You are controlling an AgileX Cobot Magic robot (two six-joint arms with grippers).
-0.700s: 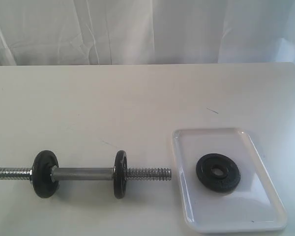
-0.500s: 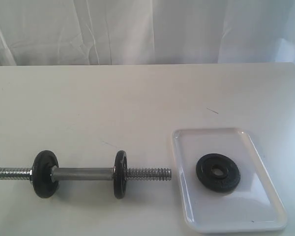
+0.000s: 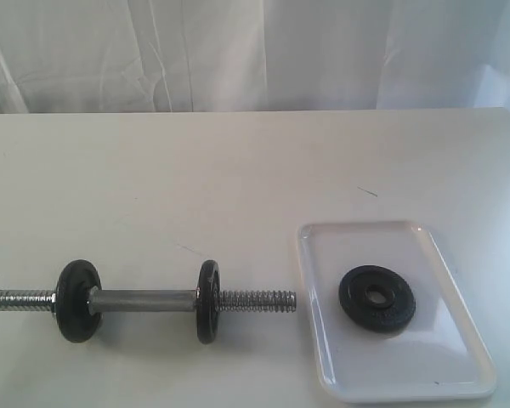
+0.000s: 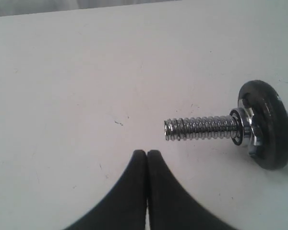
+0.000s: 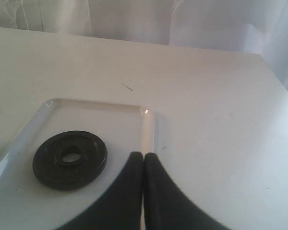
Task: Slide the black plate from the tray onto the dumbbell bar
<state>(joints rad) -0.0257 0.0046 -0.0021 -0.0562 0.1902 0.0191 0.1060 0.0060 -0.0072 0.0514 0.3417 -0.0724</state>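
Both grippers are fully closed and hold nothing. The right gripper [image 5: 143,155] has its two fingers pressed together, and the black plate [image 5: 69,160] lies flat in the tray [image 5: 110,120], just ahead of the tips and a little to the side. The left gripper [image 4: 147,153] is pressed shut in the same way. One threaded end of the dumbbell bar [image 4: 201,128] lies on the table [image 4: 77,72] just ahead of its tips, not touching them.

The step in hand is, I think, the reach for the plate, which is not yet begun. To do it well, the right gripper should first open wide enough and then come down on the plate's rim, with one finger perhaps through the middle hole. A flat disc in a shallow tray gives little edge to catch. After lifting, the plate must be turned upright, so that its hole faces the bare threaded end beside the tray. The bar is round and may roll, so the left gripper could hold it steady.

Counted: three black plates in all, one in the tray and two on the bar [image 3: 76,301] [image 3: 207,301]; one tray; one bar; two grippers.
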